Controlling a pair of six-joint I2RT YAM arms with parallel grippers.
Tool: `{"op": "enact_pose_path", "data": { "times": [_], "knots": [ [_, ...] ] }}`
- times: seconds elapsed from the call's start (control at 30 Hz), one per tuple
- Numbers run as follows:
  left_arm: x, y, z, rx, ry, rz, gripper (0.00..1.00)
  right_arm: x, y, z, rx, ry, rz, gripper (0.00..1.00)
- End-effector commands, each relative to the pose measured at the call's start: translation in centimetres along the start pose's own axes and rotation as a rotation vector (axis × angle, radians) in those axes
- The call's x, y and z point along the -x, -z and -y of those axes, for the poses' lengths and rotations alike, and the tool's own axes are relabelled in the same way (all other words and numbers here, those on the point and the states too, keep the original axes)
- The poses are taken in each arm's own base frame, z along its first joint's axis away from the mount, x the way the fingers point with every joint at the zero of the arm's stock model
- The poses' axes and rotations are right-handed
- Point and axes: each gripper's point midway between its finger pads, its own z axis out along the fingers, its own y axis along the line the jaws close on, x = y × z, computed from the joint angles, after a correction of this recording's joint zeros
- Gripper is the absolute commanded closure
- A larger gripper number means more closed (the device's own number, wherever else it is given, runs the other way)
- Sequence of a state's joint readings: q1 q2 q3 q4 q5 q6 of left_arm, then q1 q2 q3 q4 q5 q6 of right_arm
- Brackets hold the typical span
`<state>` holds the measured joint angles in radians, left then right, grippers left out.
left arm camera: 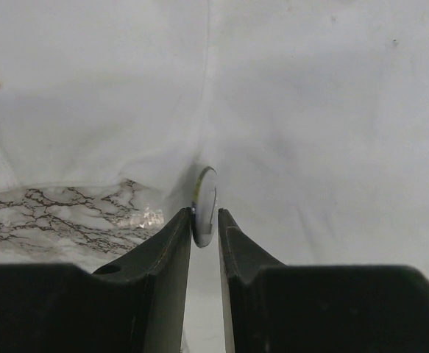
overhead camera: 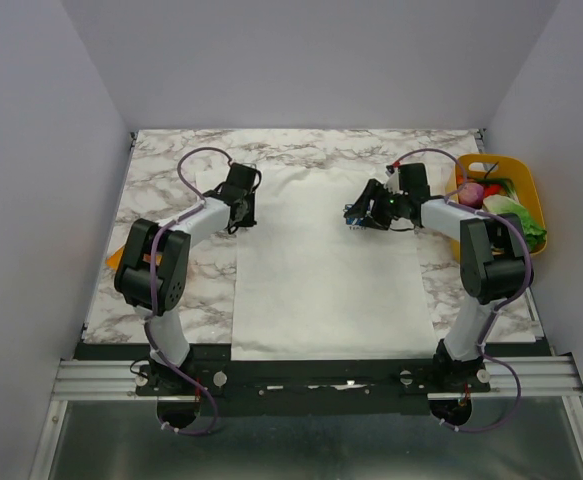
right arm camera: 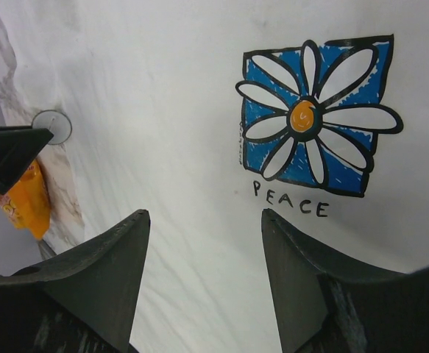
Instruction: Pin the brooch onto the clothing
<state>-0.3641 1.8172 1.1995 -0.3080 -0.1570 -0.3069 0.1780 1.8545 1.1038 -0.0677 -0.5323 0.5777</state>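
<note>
- Right now the small round brooch (left arm camera: 207, 193), a stiff disc with a pale face towards me and a dark greenish rim, stands on edge in the left tool (left arm camera: 205, 215). That puts it at about 10 o'clock on the white short-sleeved cotton T-shirt (left arm camera: 324, 110), which lies spread on the marble-patterned bench (left arm camera: 59, 213).
- I judge the brooch to be light, rigid and smooth, so it could easily twist or slip out of a pinch. Gripping across its two flat faces looks right to me, ideally a little deeper than its lower edge.
- The T-shirt looks soft and limp. I expect it to bunch and slide on the bench unless something pins it down close to the fixing spot.
- The left tool is nearly closed, with the brooch between its fingers and a gap still showing on the right side. Only the lower part is between the fingers, not yet gripped, and most of the disc stands clear above the tips. It sits against a fold of fabric, and I cannot see any pin or clasp.
- The right tool (right arm camera: 204, 215) has its jaws wide apart with nothing between them. It hangs over the T-shirt at about 1 o'clock in the overhead view. In its own camera the blue square flower print (right arm camera: 313, 121) lies at 1 o'clock and the brooch at 10 o'clock.
- I cannot tell whether the right tool touches the cloth.
</note>
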Motion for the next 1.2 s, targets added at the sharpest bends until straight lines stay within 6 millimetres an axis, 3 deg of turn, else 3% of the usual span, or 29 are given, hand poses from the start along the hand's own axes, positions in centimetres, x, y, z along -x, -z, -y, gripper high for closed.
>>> {"op": "enact_pose_path", "data": {
  "times": [0.0, 0.23, 0.33, 0.43, 0.5, 0.53, 0.63, 0.67, 0.73, 0.77, 1.0, 1.17],
  "knots": [
    [0.4, 0.6, -0.1, -0.021, 0.026, 0.022, 0.70, 0.6, -0.1, -0.8, 0.020, 0.037, 0.017, 0.30],
    [1.1, 1.4, 0.0, -0.034, 0.027, 0.053, 0.94, 0.9, 0.2, -1.5, 0.017, 0.065, 0.029, 0.30],
    [2.1, 2.5, 0.5, -0.070, 0.031, 0.092, 1.00, 1.3, 0.9, -2.8, 0.031, 0.103, 0.044, 0.30],
    [3.1, 4.0, 2.1, -0.174, 0.032, 0.139, 1.00, 1.9, 2.2, -5.3, 0.067, 0.165, 0.070, 0.29],
    [4.1, 5.5, 3.7, -0.275, 0.028, 0.195, 1.00, 2.2, 3.4, -8.2, 0.147, 0.228, 0.082, 0.29],
    [4.0, 6.5, 5.5, -0.387, 0.016, 0.196, 1.00, 2.2, 3.8, -9.3, 0.178, 0.249, 0.084, 0.29],
    [5.3, 9.8, 8.6, -0.601, 0.017, 0.292, 1.00, 1.4, 5.3, -14.3, 0.341, 0.354, 0.109, 0.28],
    [5.8, 12.2, 10.4, -0.739, 0.015, 0.334, 1.00, 0.9, 5.6, -16.4, 0.401, 0.402, 0.124, 0.28],
    [6.3, 14.2, 11.5, -0.832, 0.025, 0.372, 1.00, 0.0, 6.3, -18.3, 0.462, 0.437, 0.123, 0.28],
    [6.8, 16.1, 12.2, -0.911, 0.003, 0.414, 1.00, -0.4, 6.6, -19.5, 0.504, 0.464, 0.129, 0.28],
    [7.3, 22.8, 13.9, -1.136, -0.062, 0.523, 1.00, -1.8, 8.5, -22.7, 0.662, 0.491, 0.127, 0.30],
    [7.4, 25.4, 14.3, -1.215, -0.073, 0.550, 1.00, -2.2, 9.7, -23.9, 0.726, 0.518, 0.144, 0.35]
  ]
}}
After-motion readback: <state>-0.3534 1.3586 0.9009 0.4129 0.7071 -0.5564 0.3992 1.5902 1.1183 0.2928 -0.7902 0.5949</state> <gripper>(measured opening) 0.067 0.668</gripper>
